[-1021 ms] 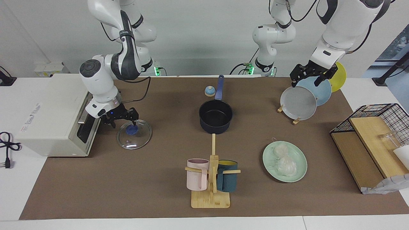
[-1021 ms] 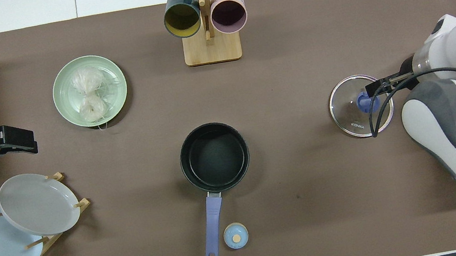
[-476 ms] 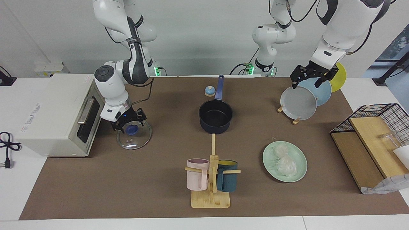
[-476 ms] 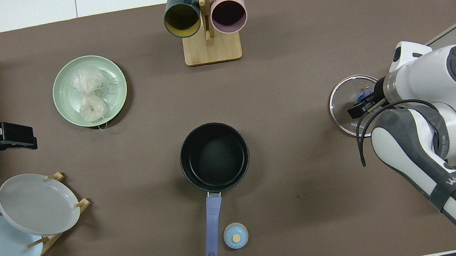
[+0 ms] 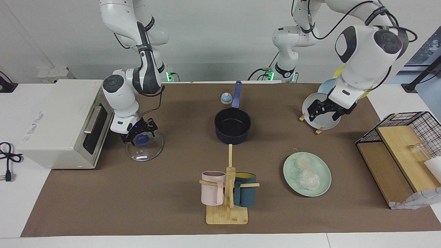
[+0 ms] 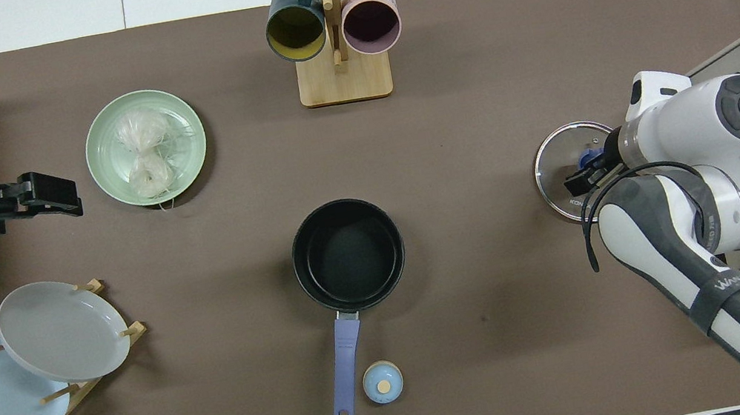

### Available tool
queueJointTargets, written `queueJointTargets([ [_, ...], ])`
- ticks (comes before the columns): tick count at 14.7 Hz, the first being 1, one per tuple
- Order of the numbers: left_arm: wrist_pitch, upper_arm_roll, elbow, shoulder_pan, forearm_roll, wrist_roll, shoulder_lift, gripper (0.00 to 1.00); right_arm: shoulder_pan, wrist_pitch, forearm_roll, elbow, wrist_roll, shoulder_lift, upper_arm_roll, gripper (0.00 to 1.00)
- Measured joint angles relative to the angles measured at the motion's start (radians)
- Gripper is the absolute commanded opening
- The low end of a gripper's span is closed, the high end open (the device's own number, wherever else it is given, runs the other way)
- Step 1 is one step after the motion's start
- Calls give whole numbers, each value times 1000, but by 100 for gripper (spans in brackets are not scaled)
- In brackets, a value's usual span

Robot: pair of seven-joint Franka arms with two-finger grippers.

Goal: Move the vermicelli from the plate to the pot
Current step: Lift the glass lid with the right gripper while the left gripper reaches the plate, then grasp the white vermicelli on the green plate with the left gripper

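The vermicelli [image 5: 306,174] lies as a white tangle on the mint-green plate [image 5: 322,168], at the left arm's end of the table. They also show in the overhead view: the vermicelli [image 6: 145,155] and the plate [image 6: 104,143]. The dark pot [image 5: 232,125] stands empty mid-table, nearer to the robots than the plate, with its blue handle [image 5: 236,93] pointing to the robots. My left gripper [image 5: 325,113] [image 6: 49,197] is open and empty in the air, over the mat between the plate rack and the plate. My right gripper [image 5: 139,135] is open at the blue knob of a glass lid [image 5: 144,148].
A plate rack with grey [image 6: 60,331], light-blue and yellow plates stands near the left arm. A mug rack [image 5: 227,193] with pink and teal mugs stands farther from the robots than the pot. A toaster oven [image 5: 51,120], a wire-and-wood crate [image 5: 399,151] and a small blue bell [image 5: 226,98] are also here.
My left arm has swung down and its gripper has moved from above the plate rack toward the mint-green plate. My right arm has turned about the lid's knob; the lid has stayed put.
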Motion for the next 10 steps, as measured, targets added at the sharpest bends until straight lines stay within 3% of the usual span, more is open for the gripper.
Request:
queueJointTargets([
  [3,143,-2,-3,-8,3,3,127,100,0,0,0,-2,0,0,0,83],
  [7,287,-1,-2,-10,50,33,252,100,0,0,0,-2,0,0,0,49],
  [10,355,-1,-2,-11,54,41,304,100,0,0,0,-2,0,-1,0,43],
])
